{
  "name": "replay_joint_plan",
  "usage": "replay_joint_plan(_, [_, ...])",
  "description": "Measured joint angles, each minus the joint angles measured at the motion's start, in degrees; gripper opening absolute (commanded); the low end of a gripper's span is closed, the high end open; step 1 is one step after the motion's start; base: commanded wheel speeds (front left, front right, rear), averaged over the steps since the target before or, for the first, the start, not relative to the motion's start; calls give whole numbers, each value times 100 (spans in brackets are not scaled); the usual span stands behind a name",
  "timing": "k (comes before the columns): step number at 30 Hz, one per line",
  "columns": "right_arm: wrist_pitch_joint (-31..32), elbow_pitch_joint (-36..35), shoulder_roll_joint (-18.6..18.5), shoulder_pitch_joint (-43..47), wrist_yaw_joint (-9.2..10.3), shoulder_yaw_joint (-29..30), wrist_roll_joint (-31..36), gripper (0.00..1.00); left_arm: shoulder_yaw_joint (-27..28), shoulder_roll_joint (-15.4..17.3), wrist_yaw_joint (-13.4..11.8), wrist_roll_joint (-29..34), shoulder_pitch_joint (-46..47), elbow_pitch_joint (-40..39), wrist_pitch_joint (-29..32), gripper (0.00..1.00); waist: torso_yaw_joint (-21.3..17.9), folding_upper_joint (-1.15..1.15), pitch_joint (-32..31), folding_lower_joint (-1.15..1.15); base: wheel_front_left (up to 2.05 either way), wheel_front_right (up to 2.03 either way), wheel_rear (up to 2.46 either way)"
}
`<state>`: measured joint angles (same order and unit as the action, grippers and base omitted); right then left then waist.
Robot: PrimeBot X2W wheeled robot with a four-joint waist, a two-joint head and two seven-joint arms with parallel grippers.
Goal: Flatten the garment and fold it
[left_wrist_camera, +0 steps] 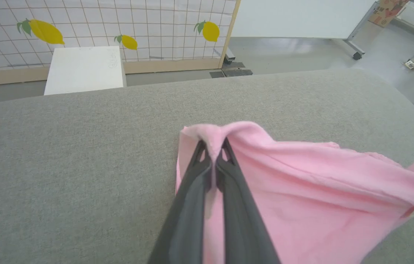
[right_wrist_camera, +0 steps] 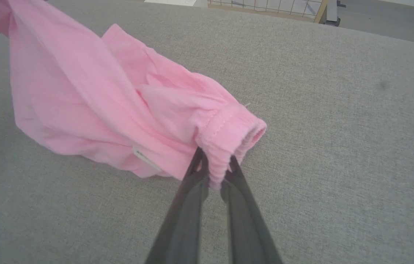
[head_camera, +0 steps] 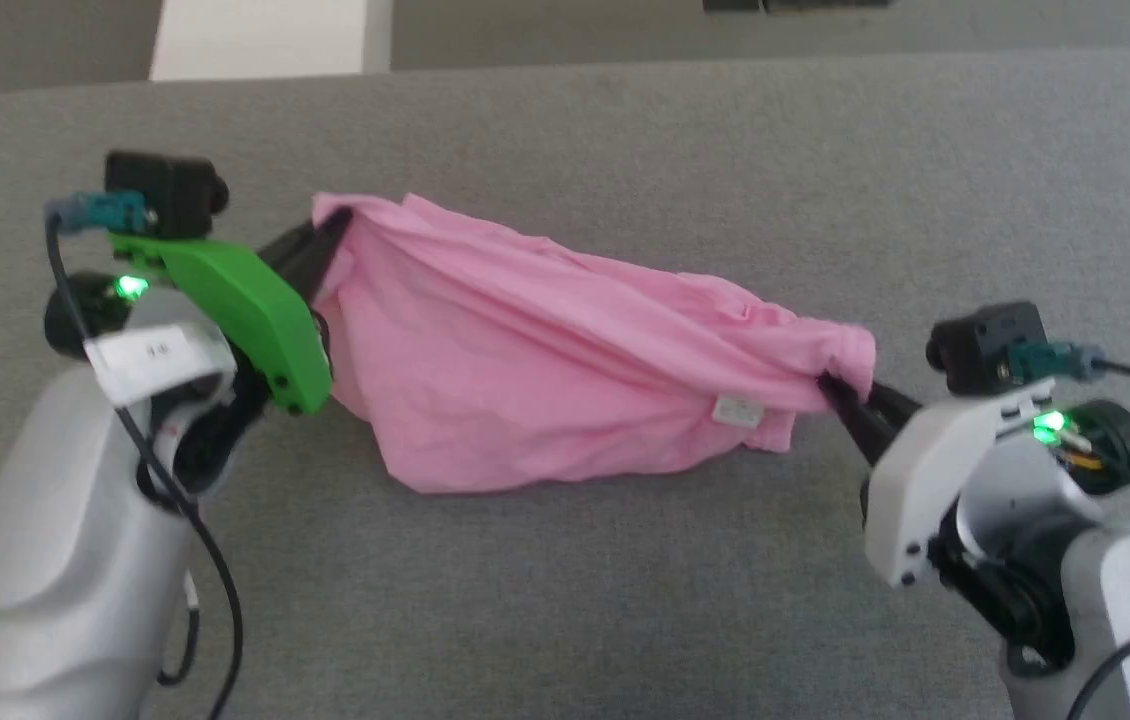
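Grey fabric covers the bench [head_camera: 565,600], and over it the light pink, thin pair of shorts [head_camera: 525,370] hangs stretched, its middle sagging low. My left end effector [head_camera: 333,238] pinches one bunched corner, and my right end effector [head_camera: 837,388] pinches the other, near the small white label tag [head_camera: 737,411].

The garment [head_camera: 545,350] was plain light pink all over, with a small white label tag [head_camera: 737,411]. The fabric surface [head_camera: 625,600] was a flecked mid-grey weave. The left gripper [head_camera: 337,232] had dark grey fingers [left_wrist_camera: 188,205] on a bright green mount [head_camera: 245,300]. The right gripper [head_camera: 828,383] had equally dark fingers on a white mount [head_camera: 915,480]. A white screen [left_wrist_camera: 93,18] carried a thin grey grid and yellow lemons [left_wrist_camera: 45,31] with green leaves.
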<state>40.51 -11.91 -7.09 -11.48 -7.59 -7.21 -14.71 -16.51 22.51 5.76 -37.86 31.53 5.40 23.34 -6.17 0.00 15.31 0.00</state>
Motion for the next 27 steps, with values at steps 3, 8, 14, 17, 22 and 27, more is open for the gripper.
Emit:
replay_joint_plan(3, [-98, 314, 32, -396, 0, -36, 0, 0, 3, 23, -2, 34, 404, 422, 73, 0, -108, 0, 219, 0, 0, 0, 0])
replay_joint_plan(8, [-238, 906, 168, -975, 0, -77, 29, 0, -11, 75, -35, 129, 857, 1085, 126, 0, -292, 0, 565, 1, 0, 0, 0])
replay_joint_plan(14, [-245, 1571, 294, -1512, 0, -180, 112, 0, -190, 77, -35, 296, 1256, 1797, 314, 0, -494, 0, 896, 1, 0, 0, 0])
replay_joint_plan(17, [-118, 1904, 327, -1755, 0, -280, 190, 0, -339, 75, -35, 365, 1393, 2153, 602, 0, -581, 0, 1026, 1, 0, 0, 0])
replay_joint_plan(22, [254, 2277, 358, -2026, 0, -528, 223, 0, -456, 125, -51, 352, 1656, 2447, 1157, 0, -680, 0, 1107, 1, 0, 0, 0])
replay_joint_plan(27, [360, 2349, 358, -2106, 0, -548, 222, 29, -457, 70, -113, 276, 1704, 2493, 1302, 100, -649, 0, 1039, 1, 0, 0, 0])
